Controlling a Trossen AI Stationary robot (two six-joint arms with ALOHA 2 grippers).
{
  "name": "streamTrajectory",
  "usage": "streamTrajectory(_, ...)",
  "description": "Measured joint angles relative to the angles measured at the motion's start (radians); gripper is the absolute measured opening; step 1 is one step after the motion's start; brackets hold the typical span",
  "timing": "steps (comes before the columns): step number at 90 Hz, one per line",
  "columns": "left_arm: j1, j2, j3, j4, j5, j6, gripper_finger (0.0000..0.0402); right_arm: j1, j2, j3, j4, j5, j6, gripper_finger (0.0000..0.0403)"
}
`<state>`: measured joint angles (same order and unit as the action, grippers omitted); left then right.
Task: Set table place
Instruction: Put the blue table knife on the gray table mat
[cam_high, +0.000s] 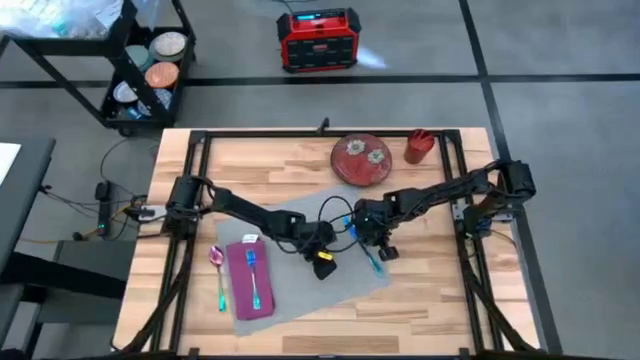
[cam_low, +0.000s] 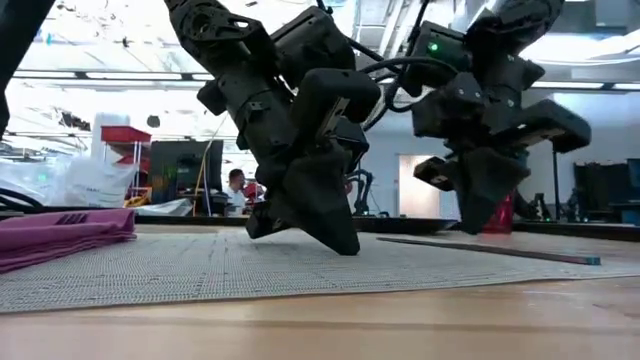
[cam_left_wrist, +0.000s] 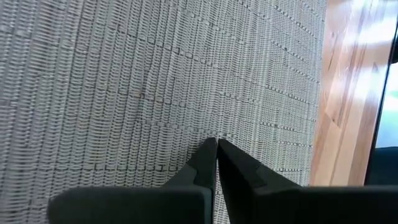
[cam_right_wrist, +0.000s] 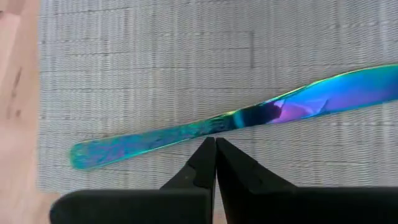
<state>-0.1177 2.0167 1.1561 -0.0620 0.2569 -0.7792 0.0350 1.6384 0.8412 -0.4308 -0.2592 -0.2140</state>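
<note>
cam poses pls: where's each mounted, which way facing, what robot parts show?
High: overhead, straight down on the light-wood table; both arms.
Low: table-top height, level across the grey woven placemat; both hands from the side.
Left wrist: on the left arm, facing the placemat; left hand shut.
Right wrist: on the right arm, facing the iridescent blue knife; right hand shut.
Shared: all four see the placemat.

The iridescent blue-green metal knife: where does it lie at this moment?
In the high view the iridescent blue-green metal knife lies flat on the grey woven placemat, near its right edge, just under the right gripper.
</note>
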Motion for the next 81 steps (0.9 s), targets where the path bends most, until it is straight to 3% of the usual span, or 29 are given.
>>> streamTrajectory(18, 0.0, 0.0, 0.0, 0.0, -0.001, 0.002, 0.0, 0.126, 0.0, -0.017, 0.031, -0.003, 0.098, 0.0)
streamTrajectory(35, 0.0, 0.0, 0.0, 0.0, 0.0, 0.019, 0.0, 0.119, -0.001, -0.05, 0.052, -0.007, 0.18, 0.0)
streamTrajectory(81, 0.0, 0.0, 0.0, 0.001, 0.003, 0.011, 0.0, 0.099, 0.003, -0.061, 0.175, -0.008, 0.059, 0.0)
